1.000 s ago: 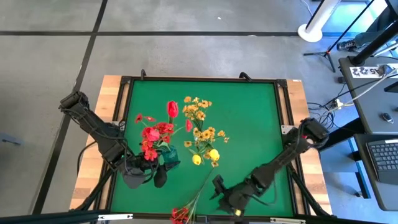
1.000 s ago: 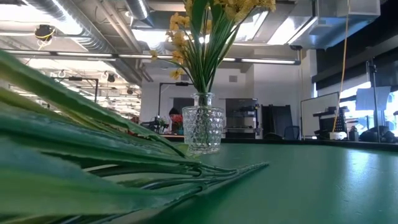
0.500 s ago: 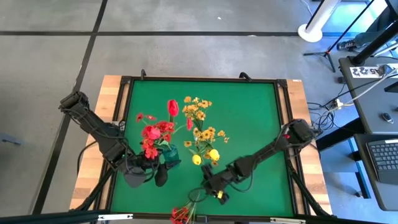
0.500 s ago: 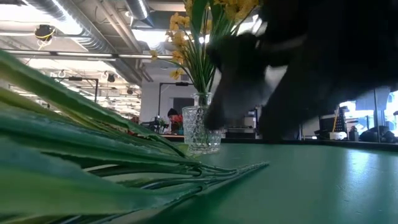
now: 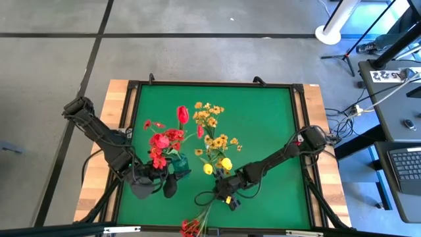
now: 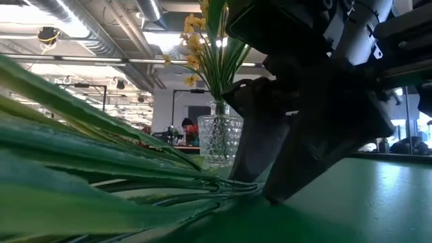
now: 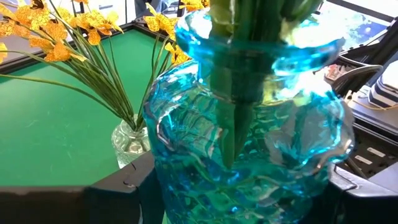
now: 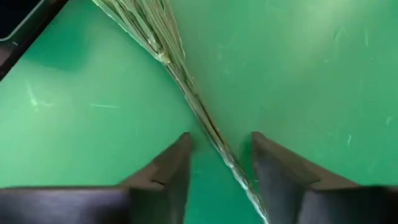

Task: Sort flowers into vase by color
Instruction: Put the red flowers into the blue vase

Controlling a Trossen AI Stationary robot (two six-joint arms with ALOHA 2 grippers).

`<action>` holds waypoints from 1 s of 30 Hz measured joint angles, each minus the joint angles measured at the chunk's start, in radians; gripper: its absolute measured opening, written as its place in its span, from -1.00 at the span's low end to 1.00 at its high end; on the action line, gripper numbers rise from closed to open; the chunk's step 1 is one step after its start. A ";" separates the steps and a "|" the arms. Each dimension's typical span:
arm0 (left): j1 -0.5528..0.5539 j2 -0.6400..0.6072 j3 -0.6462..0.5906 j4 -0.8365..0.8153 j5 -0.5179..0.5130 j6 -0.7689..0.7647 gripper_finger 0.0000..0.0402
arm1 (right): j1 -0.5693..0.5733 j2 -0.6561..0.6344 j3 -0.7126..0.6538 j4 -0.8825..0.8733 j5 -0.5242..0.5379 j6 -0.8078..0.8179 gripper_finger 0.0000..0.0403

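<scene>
A red sprig lies at the table's near edge, blooms (image 5: 191, 227) toward me, and its thin green stem (image 5: 214, 194) runs up toward the middle. My right gripper (image 5: 210, 196) is open and low over that stem, one finger on each side (image 8: 214, 155), touching nothing I can see. A blue glass vase (image 5: 179, 170) is held upright with red flowers (image 5: 163, 141) in it, and my left gripper (image 5: 166, 179) is shut on it. A clear glass vase (image 5: 214, 158) beside it holds yellow-orange flowers (image 5: 209, 118). My left gripper holds the blue vase by its bulging body (image 7: 249, 143), pinched between the two fingers (image 7: 121, 186). The fingers come in level from the table's left side. The vase is held upright with its base above the green mat.
The green mat (image 5: 263, 118) is framed by a black rim and wooden edges. Two yellow buds (image 5: 225, 163) hang low by the clear vase (image 6: 219, 138), close to my right arm. The sprig's green leaves (image 6: 81, 169) fill the near left in the low view. The mat's far and right parts lie bare.
My right gripper has moved slightly toward the table's left, near the middle of the near side. It has come down over the lying sprig's stem and now straddles it. The sprig and both vases have stayed where they were.
</scene>
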 joint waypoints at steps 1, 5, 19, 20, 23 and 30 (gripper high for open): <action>0.000 0.000 0.000 0.000 0.000 0.000 0.20 | 0.000 0.000 0.000 -0.009 0.000 -0.001 -0.30; 0.000 0.000 0.000 0.000 0.000 0.000 0.20 | 0.000 0.000 0.000 -0.050 0.000 -0.005 -0.81; -0.009 0.000 0.000 0.006 -0.001 0.000 0.20 | 0.023 -0.130 -0.008 -0.032 -0.011 0.047 -0.98; -0.013 0.000 0.000 0.006 0.000 0.000 0.20 | 0.028 -0.150 -0.008 -0.037 -0.011 0.051 -0.98; -0.026 0.000 0.000 0.009 0.000 0.002 0.20 | 0.055 -0.197 -0.008 -0.040 -0.013 0.057 -0.99; -0.047 -0.018 -0.001 0.014 -0.002 0.009 0.20 | 0.122 -0.326 -0.006 -0.077 -0.026 0.067 -0.99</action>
